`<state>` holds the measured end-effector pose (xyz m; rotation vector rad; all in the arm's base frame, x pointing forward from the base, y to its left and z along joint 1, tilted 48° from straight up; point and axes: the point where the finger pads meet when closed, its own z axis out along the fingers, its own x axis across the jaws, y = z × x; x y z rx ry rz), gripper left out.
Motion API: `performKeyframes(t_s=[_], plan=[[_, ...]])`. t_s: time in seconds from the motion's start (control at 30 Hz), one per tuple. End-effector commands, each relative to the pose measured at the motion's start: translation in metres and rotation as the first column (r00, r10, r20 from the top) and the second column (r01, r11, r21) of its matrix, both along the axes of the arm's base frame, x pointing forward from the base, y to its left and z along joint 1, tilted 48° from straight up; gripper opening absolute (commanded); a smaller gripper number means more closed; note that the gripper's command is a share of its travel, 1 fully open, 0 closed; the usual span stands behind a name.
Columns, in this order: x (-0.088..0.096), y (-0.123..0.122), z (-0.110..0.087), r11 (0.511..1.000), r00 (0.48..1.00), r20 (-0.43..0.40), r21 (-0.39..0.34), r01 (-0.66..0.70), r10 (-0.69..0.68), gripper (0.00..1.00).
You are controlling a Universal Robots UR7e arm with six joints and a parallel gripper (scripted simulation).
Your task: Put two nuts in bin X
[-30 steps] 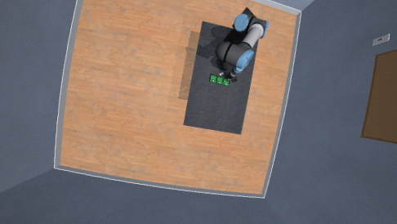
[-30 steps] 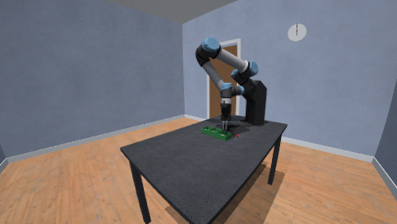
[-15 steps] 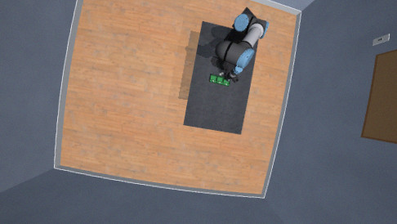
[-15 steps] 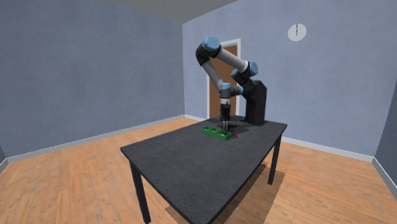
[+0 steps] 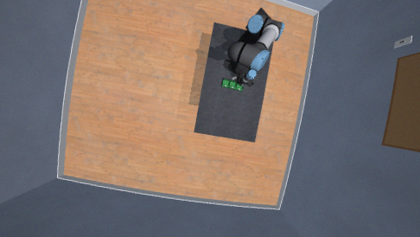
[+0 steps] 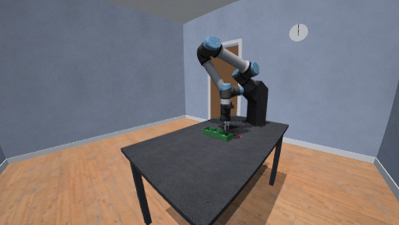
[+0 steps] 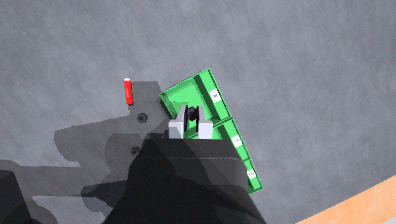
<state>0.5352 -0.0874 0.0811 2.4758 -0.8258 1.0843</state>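
Observation:
A green row of three bins (image 7: 215, 125) lies on the dark table; it also shows in the overhead view (image 5: 232, 84) and the side view (image 6: 218, 133). My gripper (image 7: 192, 113) hangs over the end bin (image 7: 187, 102), the one closest to the red peg, whose white label (image 7: 215, 95) I cannot read. The fingers are shut on a small dark nut (image 7: 191, 115). Two more dark nuts (image 7: 142, 117) (image 7: 134, 150) lie on the table left of the bins, in the arm's shadow. In the side view the gripper (image 6: 224, 126) points straight down just above the bins.
A small red peg (image 7: 129, 91) lies on the table left of the bins, and shows in the side view (image 6: 240, 135). The robot's black base (image 6: 256, 103) stands behind the bins. The table edge and wooden floor (image 7: 360, 205) show at the lower right.

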Motion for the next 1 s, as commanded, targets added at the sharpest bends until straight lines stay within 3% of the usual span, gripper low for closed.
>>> performKeyframes(t_s=[0.0, 0.17, 0.53, 0.97], plan=[[0.0008, 0.0001, 0.0013, 0.991, 0.992, -0.081, -0.085, -0.107, 0.1, 0.34], [0.0009, 0.0003, 0.0012, 0.981, 0.983, -0.12, -0.119, -0.155, 0.14, 0.34], [0.0012, 0.0, 0.0012, 0.906, 0.915, -0.285, -0.233, -0.355, 0.285, 0.34], [0.001, 0.0004, 0.0004, 0.906, 0.914, -0.287, -0.231, -0.355, 0.286, 0.34]])
